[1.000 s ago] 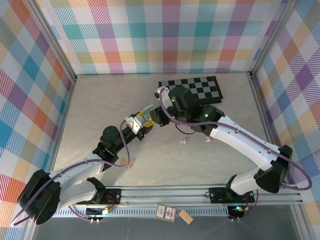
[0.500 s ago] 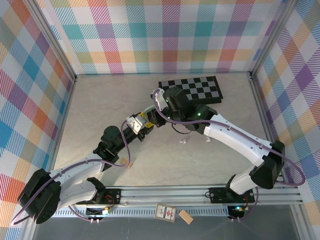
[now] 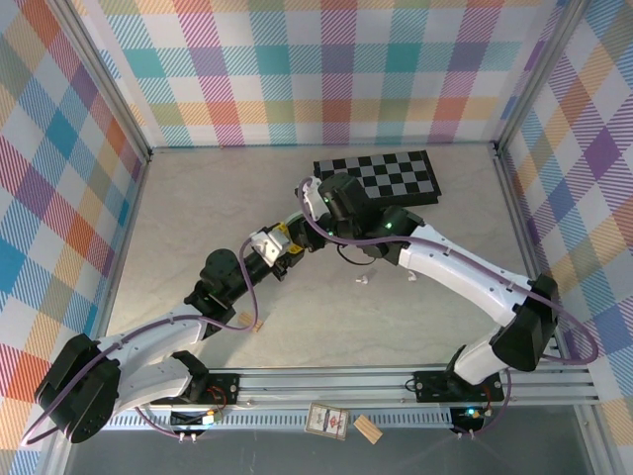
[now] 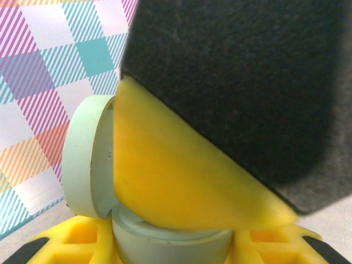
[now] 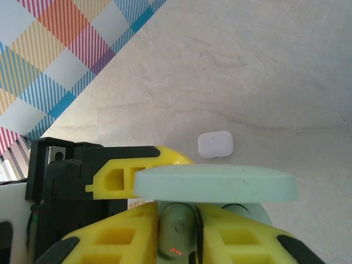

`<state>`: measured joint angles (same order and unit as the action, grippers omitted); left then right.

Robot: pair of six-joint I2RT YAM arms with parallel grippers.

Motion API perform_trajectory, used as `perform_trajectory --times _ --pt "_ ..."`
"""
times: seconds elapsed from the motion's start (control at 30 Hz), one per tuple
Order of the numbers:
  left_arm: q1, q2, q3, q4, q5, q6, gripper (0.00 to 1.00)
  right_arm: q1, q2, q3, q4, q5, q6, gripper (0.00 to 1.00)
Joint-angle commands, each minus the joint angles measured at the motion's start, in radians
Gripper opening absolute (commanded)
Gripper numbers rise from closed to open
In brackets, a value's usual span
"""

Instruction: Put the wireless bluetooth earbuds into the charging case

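My left gripper (image 3: 280, 247) is shut on the base of a pale green charging case (image 4: 170, 242), held up off the table with its lid (image 4: 88, 159) swung open. My right gripper (image 3: 310, 230) hangs directly over the open case. Its yellow fingers (image 5: 115, 236) close around a pale green earbud (image 5: 177, 228), with a thin dark slit along the right finger. In the right wrist view the open lid (image 5: 215, 184) lies just beyond the fingertips. Two white earbuds (image 3: 364, 280) (image 3: 410, 277) lie on the table.
A white closed case (image 5: 215, 144) lies on the table beyond the held case. A checkerboard (image 3: 381, 178) sits at the back. A small wooden block (image 3: 257, 324) rests near the left arm. Another block (image 3: 368, 428) and a card (image 3: 326, 421) lie below the front rail.
My right gripper has moved left and down onto the held case, covering the lid that showed before. The left arm has held still.
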<state>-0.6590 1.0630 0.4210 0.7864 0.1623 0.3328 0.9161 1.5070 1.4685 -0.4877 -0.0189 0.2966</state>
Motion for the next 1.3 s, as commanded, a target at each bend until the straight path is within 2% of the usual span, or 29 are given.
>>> perform_trajectory --times 0.0,0.23,0.37,0.5,0.83,1.07,1.2,1.27 --pt "-0.010 -0.025 0.034 0.045 -0.003 -0.011 0.27 0.004 -0.043 0.010 -0.008 0.017 0.006 0.33" --pt "-0.008 -0.036 0.024 0.056 0.005 -0.032 0.27 -0.005 -0.149 -0.047 0.004 0.096 0.009 0.41" --pt "-0.007 -0.038 0.022 0.054 0.052 -0.037 0.27 -0.036 -0.173 -0.059 0.017 0.122 0.038 0.46" --pt "-0.007 -0.043 0.018 0.050 0.101 -0.031 0.27 -0.073 -0.148 -0.028 0.028 0.105 0.064 0.53" --pt "-0.007 -0.070 0.010 0.020 0.126 -0.018 0.28 -0.114 -0.008 0.093 -0.064 0.018 0.075 0.58" --pt "-0.007 -0.082 0.018 0.011 0.092 -0.065 0.27 -0.114 -0.094 -0.013 -0.045 -0.019 0.090 0.58" --pt "-0.007 -0.061 0.025 0.036 0.089 -0.099 0.27 -0.125 -0.190 -0.100 0.030 -0.020 0.134 0.58" --pt "-0.006 -0.052 0.031 0.056 0.100 -0.120 0.27 -0.152 -0.237 -0.150 0.085 -0.067 0.183 0.59"
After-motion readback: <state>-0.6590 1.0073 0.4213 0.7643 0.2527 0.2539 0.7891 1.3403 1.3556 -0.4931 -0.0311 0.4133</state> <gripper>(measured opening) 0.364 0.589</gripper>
